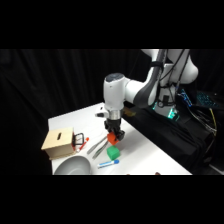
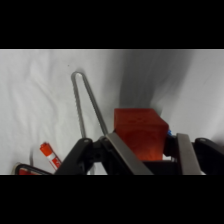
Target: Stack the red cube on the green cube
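Fingers (image 2: 125, 155) of end effector (image 2: 150, 160) clamped on red cube (image 2: 139, 132); looks light, stiff, flat sides grip well. Green cube (image 1: 113, 152) on desk (image 1: 145, 150) just below.

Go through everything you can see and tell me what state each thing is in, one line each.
gripper: shut on the red cube, held above the table.
red cube: clamped between the fingers, lifted, just above the green cube.
green cube: resting on the table, nothing on it yet.
tongs: lying flat on the table.
tan box: standing on the table, slot on top.
bowl: upright at the table's near edge.
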